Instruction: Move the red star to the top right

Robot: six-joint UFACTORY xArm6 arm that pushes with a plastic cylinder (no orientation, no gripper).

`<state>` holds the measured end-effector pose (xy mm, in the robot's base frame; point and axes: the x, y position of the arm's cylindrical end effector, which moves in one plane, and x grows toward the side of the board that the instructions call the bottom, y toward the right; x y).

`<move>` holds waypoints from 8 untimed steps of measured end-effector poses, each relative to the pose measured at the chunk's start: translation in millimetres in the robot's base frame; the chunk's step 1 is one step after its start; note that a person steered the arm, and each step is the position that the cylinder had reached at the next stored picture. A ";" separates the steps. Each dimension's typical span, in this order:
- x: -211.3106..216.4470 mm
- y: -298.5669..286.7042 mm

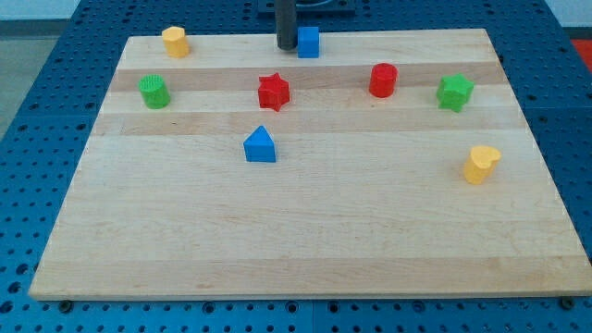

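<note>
The red star [273, 92] lies on the wooden board [305, 231], left of centre in the upper part of the view. My tip [286, 47] stands at the view's top edge of the board, above the red star and a little to its right, apart from it. It is right beside the left side of a blue cube [308, 42]; whether they touch I cannot tell. The board's top right corner lies beyond a red cylinder [382, 80] and a green star [454, 92].
A yellow block [175, 42] sits at the top left. A green cylinder [154, 92] is at the left. A blue triangular block [260, 145] lies below the red star. A yellow heart-like block [480, 164] is at the right.
</note>
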<state>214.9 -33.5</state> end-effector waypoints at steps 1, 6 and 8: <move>0.0 0.0; 82.6 -39.8; 122.6 -53.4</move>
<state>337.5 -86.9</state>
